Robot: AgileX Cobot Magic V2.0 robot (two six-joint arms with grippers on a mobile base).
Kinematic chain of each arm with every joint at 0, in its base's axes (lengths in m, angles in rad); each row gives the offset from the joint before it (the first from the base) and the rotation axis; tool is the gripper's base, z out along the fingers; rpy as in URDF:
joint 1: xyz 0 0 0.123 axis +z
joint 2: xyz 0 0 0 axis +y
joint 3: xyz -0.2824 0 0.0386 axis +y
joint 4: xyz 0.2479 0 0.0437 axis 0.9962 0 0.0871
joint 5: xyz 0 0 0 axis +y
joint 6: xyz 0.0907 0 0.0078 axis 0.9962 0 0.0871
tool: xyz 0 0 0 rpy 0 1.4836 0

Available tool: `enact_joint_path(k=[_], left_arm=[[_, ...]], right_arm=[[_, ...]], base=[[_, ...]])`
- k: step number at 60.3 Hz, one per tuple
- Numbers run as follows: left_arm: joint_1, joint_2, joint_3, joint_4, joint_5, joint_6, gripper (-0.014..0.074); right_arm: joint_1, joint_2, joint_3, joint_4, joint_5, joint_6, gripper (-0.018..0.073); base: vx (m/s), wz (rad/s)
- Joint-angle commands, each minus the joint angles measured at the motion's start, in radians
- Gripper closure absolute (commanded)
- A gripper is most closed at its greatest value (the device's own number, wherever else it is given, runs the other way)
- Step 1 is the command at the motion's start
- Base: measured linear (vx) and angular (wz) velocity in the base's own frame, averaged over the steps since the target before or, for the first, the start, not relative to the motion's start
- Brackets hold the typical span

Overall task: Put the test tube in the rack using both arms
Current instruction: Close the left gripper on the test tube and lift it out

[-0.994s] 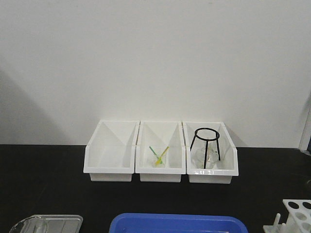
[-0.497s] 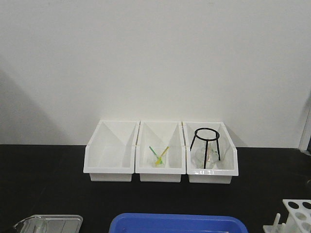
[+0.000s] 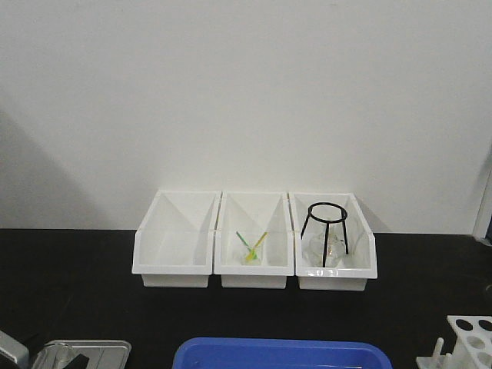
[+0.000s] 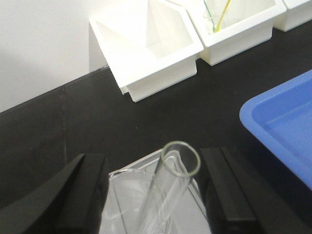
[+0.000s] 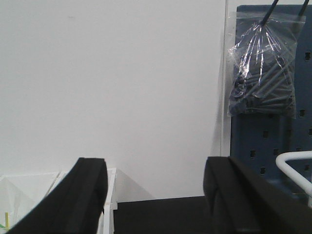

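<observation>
The test tube (image 4: 168, 195) is clear glass and slants up with its open rim toward the camera, over a clear tray (image 4: 122, 200). My left gripper (image 4: 153, 157) is open, its black fingers wide on either side of the tube, which sits nearer the right finger (image 4: 224, 185). In the front view a grey corner of the left arm (image 3: 9, 350) and its black fingers show at bottom left. The white rack (image 3: 470, 337) stands at bottom right. My right gripper (image 5: 156, 163) is open and holds nothing, facing the wall.
Three white bins (image 3: 175, 247) line the back wall; the middle one holds yellow and green sticks (image 3: 252, 244), the right one a beaker under a black tripod (image 3: 327, 234). A blue tray (image 3: 280, 354) lies at the front. A pegboard with a bag (image 5: 263, 68) hangs on the right.
The left arm's grey corner has come into the front view at bottom left, beside the clear tray. Bins, blue tray and rack have not moved.
</observation>
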Motion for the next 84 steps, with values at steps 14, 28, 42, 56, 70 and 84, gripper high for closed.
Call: enact_joint_path(k=[14, 28, 42, 56, 70, 84], left_arm=[[0.0, 0.096, -0.03, -0.014, -0.22, -0.007, 0.0083], [0.0, 0.127, -0.03, -0.014, -0.26, -0.01, 0.0105], [0.0, 0.127, -0.03, -0.013, -0.264, -0.01, 0.029], [0.0, 0.127, -0.03, -0.013, -0.265, -0.008, 0.0549], [0.0, 0.111, -0.03, -0.013, -0.295, -0.009, 0.0603], [0.0, -0.002, -0.049, -0.014, -0.279, -0.008, 0.0603]], right_arm=[[0.002, 0.001, -0.036, -0.006, -0.077, -0.009, 0.0089], [0.002, 0.001, -0.036, -0.006, -0.077, -0.009, 0.0089], [0.002, 0.001, -0.036, -0.006, -0.077, -0.009, 0.0089], [0.002, 0.001, -0.036, -0.006, -0.077, -0.009, 0.0089], [0.002, 0.001, -0.036, -0.006, -0.077, -0.009, 0.0089], [0.002, 0.001, -0.036, -0.006, -0.077, -0.009, 0.0089]], base=[[0.0, 0.0], [0.0, 0.0], [0.0, 0.0], [0.0, 0.0], [0.0, 0.0], [0.0, 0.0]])
